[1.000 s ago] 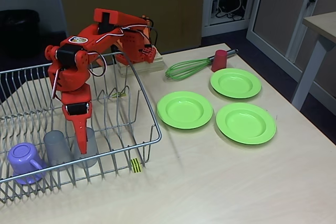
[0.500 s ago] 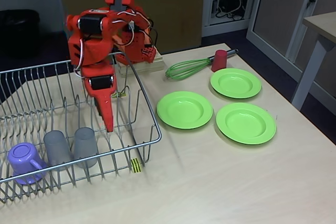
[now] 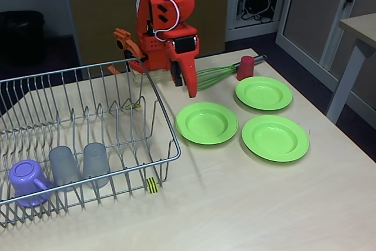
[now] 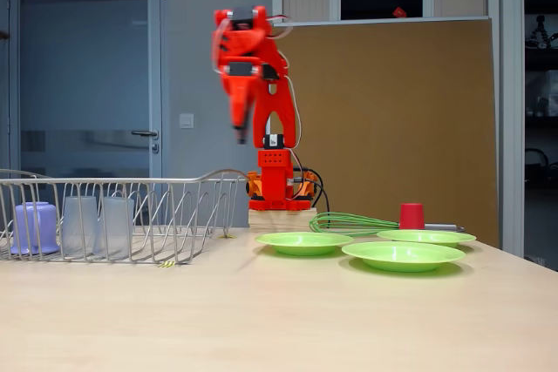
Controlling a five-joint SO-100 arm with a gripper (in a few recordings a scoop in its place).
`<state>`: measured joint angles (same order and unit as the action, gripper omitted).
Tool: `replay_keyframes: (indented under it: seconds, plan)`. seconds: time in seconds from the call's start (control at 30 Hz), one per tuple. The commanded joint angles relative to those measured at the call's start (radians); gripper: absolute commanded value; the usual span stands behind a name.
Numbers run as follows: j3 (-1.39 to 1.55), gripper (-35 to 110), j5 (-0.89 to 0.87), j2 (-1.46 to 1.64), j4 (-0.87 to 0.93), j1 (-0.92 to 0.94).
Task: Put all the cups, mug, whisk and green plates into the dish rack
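The silver wire dish rack [image 3: 166,123] [image 4: 131,182] holds the purple mug [image 3: 26,181] [image 4: 35,226] and two grey cups [image 3: 63,166] [image 3: 96,163], all standing at its front left. Three green plates [image 3: 206,123] [image 3: 264,93] [image 3: 275,138] lie flat on the table to the rack's right. Behind them is the green whisk [image 3: 214,74] [image 4: 357,221], with the red cup [image 3: 245,67] [image 4: 411,216] by its handle. My orange gripper [image 3: 190,91] [image 4: 238,135] hangs high, pointing down between the rack's far right corner and the nearest plate. Its fingers are part open and hold nothing.
The arm's base sits on a wooden block [image 3: 161,74] behind the rack. The table's right edge [image 3: 329,121] runs close past the plates. Bare tabletop [image 3: 247,204] lies in front of the plates and rack.
The gripper rose out of the rack, leaving the second grey cup beside the first, and swung right and up toward the plates.
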<state>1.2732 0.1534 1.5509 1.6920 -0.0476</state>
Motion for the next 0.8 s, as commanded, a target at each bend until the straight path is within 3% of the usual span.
replay_keyframes:
  seconds: [0.0, 0.1, 0.3, 0.37, 0.53, 0.77]
  plan:
    - [0.16, 28, -0.265, 0.155, -0.052, -0.232]
    - [0.261, 23, -0.54, 0.196, -0.137, -0.417]
    - [0.426, 19, -0.795, 0.23, -0.353, -0.698]
    - [0.454, 20, -0.985, 0.215, -0.402, -0.788]
    - [0.451, 31, -1.457, 0.147, -0.414, -1.0]
    - [0.357, 41, -1.967, 0.037, -0.348, -1.232]
